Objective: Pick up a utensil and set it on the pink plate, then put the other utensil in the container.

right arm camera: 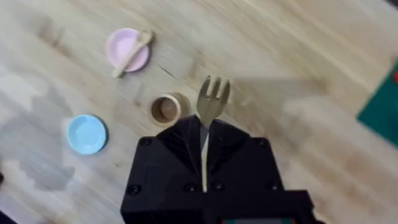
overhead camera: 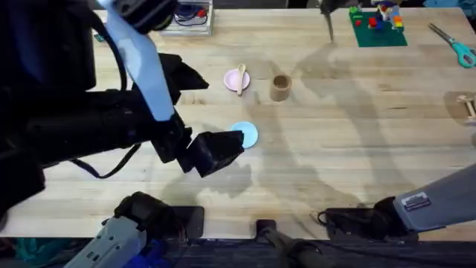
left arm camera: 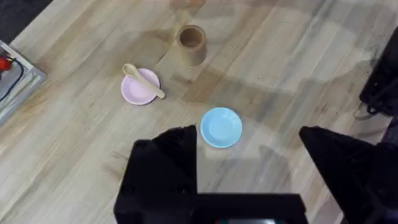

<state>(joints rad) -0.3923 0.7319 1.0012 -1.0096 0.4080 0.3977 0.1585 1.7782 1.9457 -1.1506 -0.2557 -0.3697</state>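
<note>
- Legibly, no writing can be made out on any object.
- Pinched between the right gripper's [right arm camera: 204,134] closed black fingers is the fork [right arm camera: 211,102], its tines pointing out past the fingertips.
- Seen from the right wrist, the cup [right arm camera: 165,109] sits on the table just beside the fork's head, its open mouth showing a dark inside.
- On the pink plate [overhead camera: 232,78] lies the spoon [overhead camera: 240,77], slanted, its rounded bowl at one rim and its handle reaching past the other.
- The cup [overhead camera: 280,87] stands upright near the pink plate, apart from it.
- The left gripper [left arm camera: 249,149] hangs above the table with its fingers spread wide and empty; the blue plate [left arm camera: 221,127] lies just past its fingertips, with the pink plate [left arm camera: 138,88] and spoon [left arm camera: 144,79] farther off.
- Both plates are small, round, smooth and shallow-rimmed; the cup is a tan cardboard-like cylinder; spoon and fork are flat pale wood; the table [overhead camera: 357,134] is light planked wood.
</note>
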